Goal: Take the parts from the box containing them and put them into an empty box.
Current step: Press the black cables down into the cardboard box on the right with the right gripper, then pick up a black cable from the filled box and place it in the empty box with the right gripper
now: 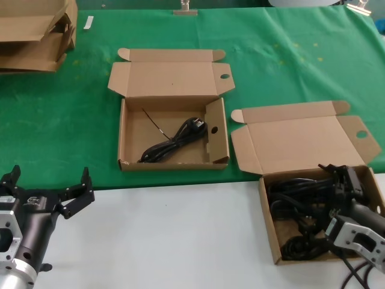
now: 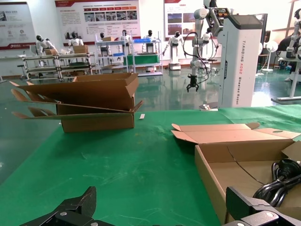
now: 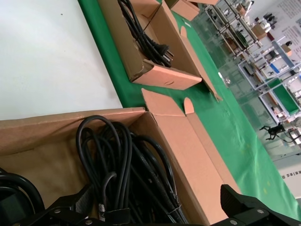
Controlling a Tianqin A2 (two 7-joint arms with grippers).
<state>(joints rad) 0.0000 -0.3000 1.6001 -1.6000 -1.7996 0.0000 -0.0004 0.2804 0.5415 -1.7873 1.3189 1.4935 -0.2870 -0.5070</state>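
- Head view: the full box (image 1: pixel 272 226) sits at the right on the white part of the surface (image 1: pixel 180 235), lid flap open behind it, with a tangle of black cables (image 1: pixel 295 201) inside.
- The right hand (image 1: pixel 338 180) is down inside this box among the cables; whether its fingers are spread or closed cannot be told here.
- The other box (image 1: pixel 123 135) lies on the green cloth (image 1: pixel 289 66), left of the full box and farther back, lid open. It has a partition wall (image 1: pixel 214 129) with a round hole, and one cable (image 1: pixel 174 141) lies in it.
- The left hand (image 1: pixel 51 195) hangs open over the white area at the near left, well apart from both boxes.
- A cardboard stack (image 1: pixel 36 33) lies at the far left corner.
- Left wrist view: both dark fingertips (image 2: pixel 80 203) stand wide apart, gripping nothing; beyond them are the partition box (image 2: pixel 211 174) with its cable (image 2: pixel 280 181) and the stack (image 2: pixel 89 101).
- Right wrist view: the right hand (image 3: pixel 160 207) has its fingers spread, just above the looped cables (image 3: pixel 127 165) in the full box (image 3: pixel 70 125); the partition box (image 3: pixel 164 75) lies beyond.
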